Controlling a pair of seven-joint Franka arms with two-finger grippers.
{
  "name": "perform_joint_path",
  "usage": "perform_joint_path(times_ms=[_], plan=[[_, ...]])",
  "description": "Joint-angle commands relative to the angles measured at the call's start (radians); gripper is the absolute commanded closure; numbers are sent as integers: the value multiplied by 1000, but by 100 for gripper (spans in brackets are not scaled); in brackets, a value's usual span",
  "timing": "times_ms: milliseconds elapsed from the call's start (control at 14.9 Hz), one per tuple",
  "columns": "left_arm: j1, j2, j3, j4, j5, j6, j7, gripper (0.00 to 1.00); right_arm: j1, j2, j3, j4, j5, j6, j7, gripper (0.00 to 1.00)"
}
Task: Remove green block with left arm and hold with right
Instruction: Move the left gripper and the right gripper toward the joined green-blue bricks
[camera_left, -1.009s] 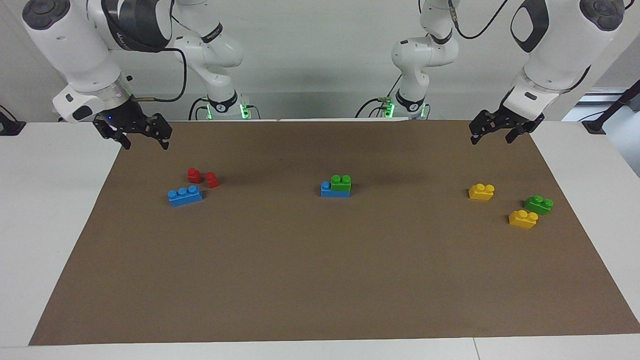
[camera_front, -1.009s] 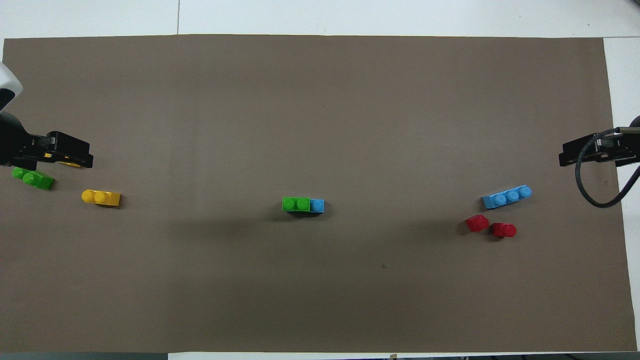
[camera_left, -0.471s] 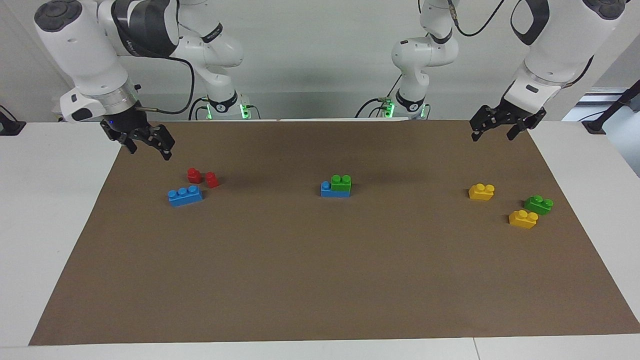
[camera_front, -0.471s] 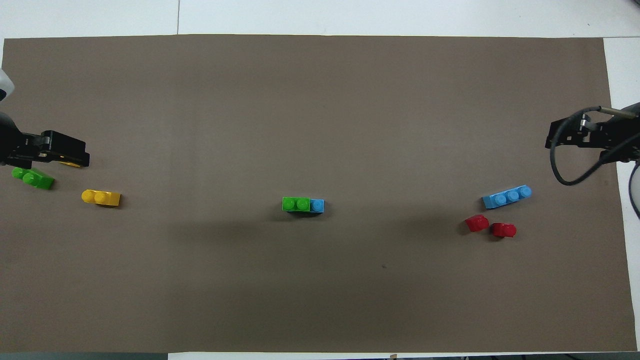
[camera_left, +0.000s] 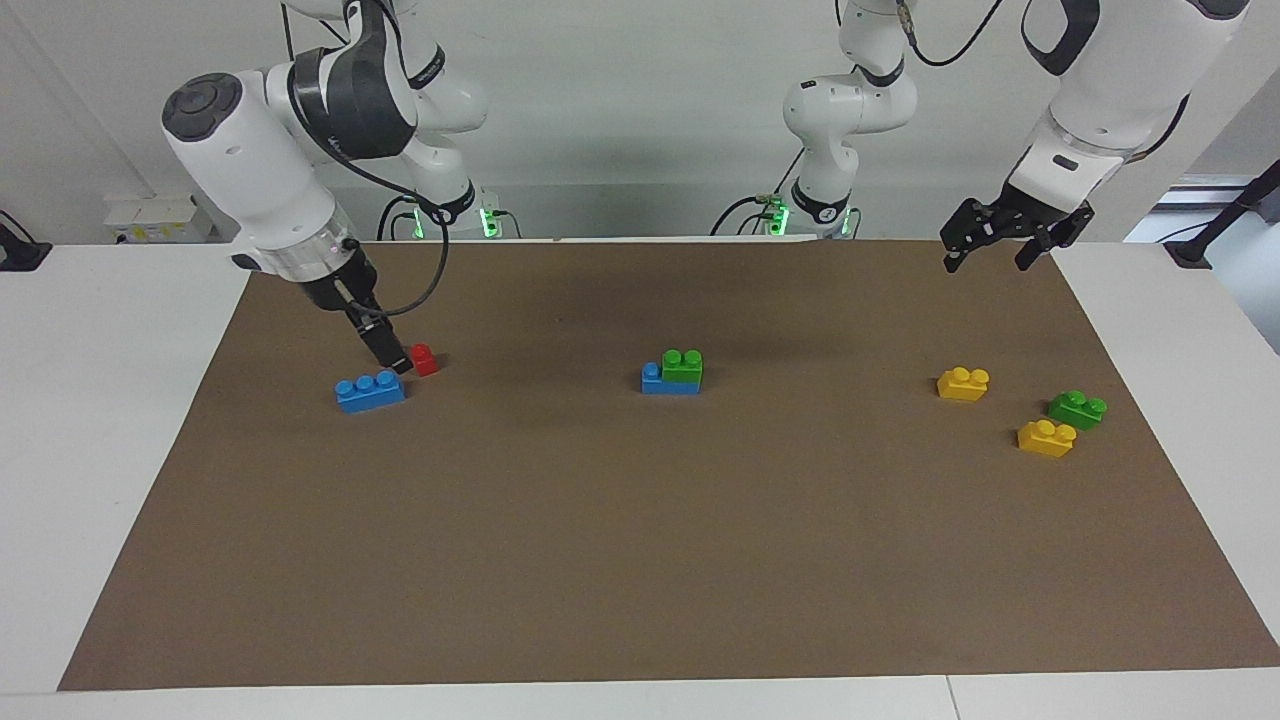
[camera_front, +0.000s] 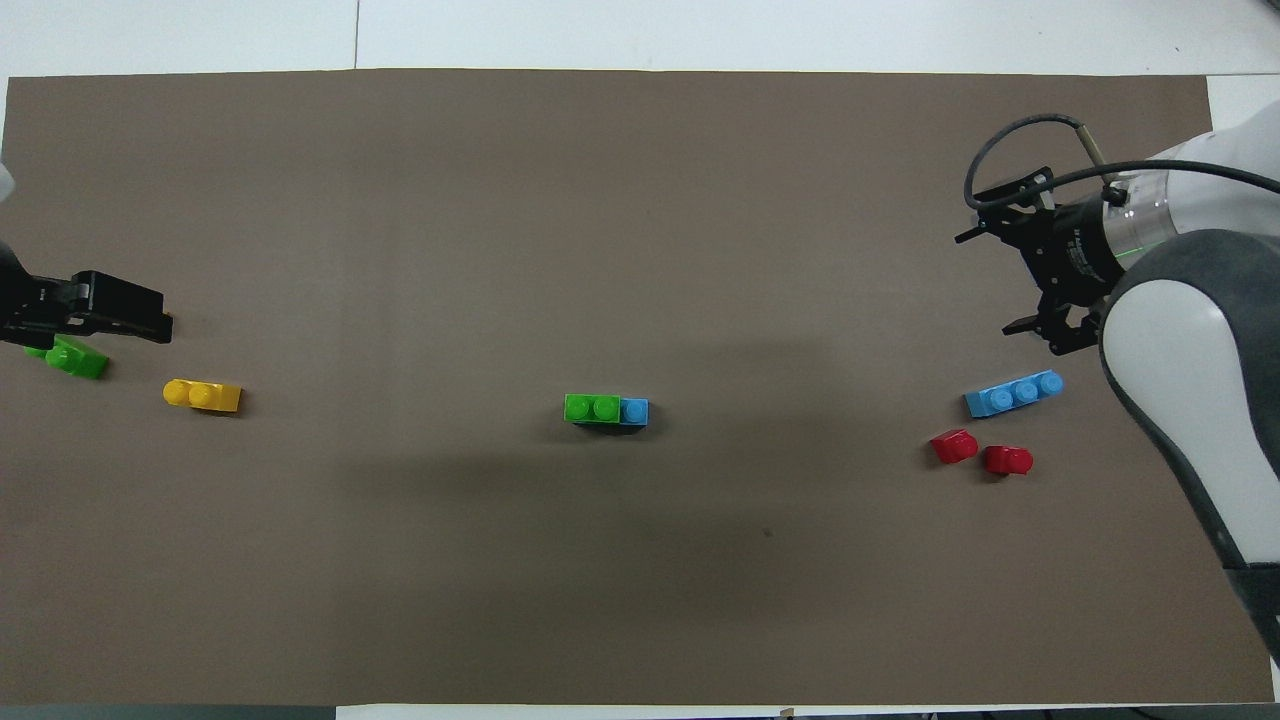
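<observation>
Green block (camera_left: 682, 366) sits stacked on blue brick (camera_left: 660, 381).

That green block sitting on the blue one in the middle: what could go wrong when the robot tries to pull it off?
1. The green block is stacked on a blue block; unheld, the blue one may lift too.
2. A second green block lies under the left gripper and could be taken instead.
3. The right gripper, high above the red blocks, might knock them if it comes down there.

Bright green block (camera_left: 682, 366) sits on a blue brick (camera_left: 657, 381) — brown mat (camera_left: 640, 560), white table (camera_left: 100, 400).
</observation>
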Motion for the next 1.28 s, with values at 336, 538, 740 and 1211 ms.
perform_joint_path(times_ms=[336, 538, 740, 1211], plan=[[-108, -100, -2, -169, -15, 40, -383, 0, 76, 43, -1, -76, 209, 44, 254, 0], [-172, -135, -3, -248, -17, 123, -609, 0, 109, 43, -1, -127, 272, 76, 265, 0], [-252, -181, -3, -347, -17, 230, -881, 0, 177, 41, -1, -185, 303, 171, 364, 0], [-392, -178, -3, -446, -17, 418, -1541, 0, 275, 46, 0, -283, 387, 357, 392, 0]])
